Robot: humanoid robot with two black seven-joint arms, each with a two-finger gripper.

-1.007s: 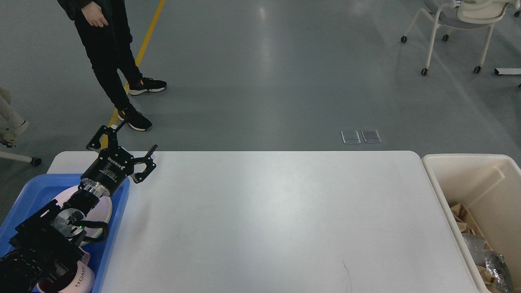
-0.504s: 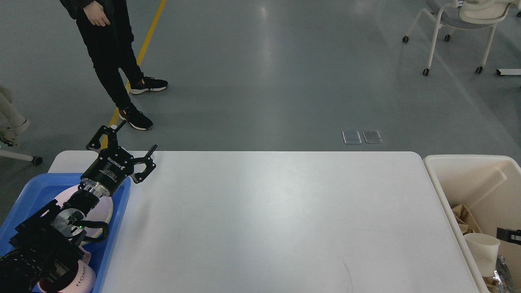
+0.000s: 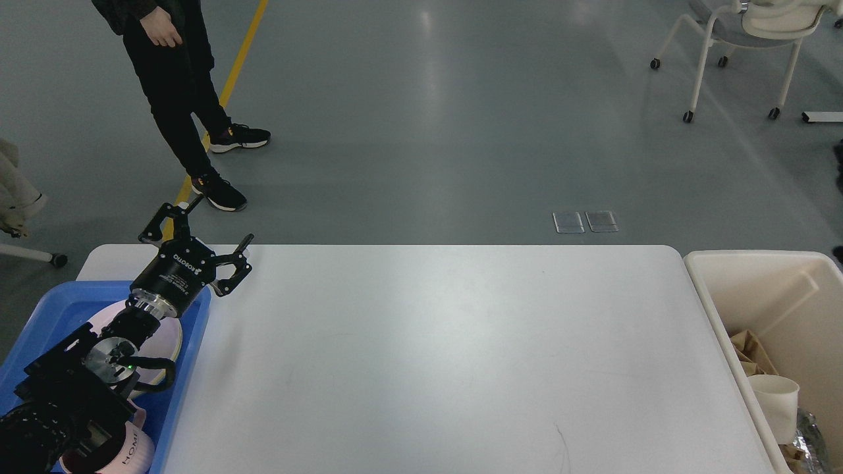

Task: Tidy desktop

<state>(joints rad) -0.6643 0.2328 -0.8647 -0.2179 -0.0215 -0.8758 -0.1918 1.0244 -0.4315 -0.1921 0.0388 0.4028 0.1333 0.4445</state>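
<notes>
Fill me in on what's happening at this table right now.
A robot is tidying the desktop, which now lies bare. Its left tool hangs open and holds nothing above the far corner of the blue tray, where a plate and a mug sit. A white cup lies in the cream bin with crumpled paper. The right arm is out of view.

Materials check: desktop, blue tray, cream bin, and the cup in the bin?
Desktop: looks like matte white laminate, with soft diffuse glare; core unknown.
Blue tray: probably moulded plastic, with a uniform colour and a rounded raised rim.
Cream bin: likely plastic, with smooth thin walls and a slight sheen.
Cup: seems paper, thin, dull and off-white; could be plastic.
</notes>
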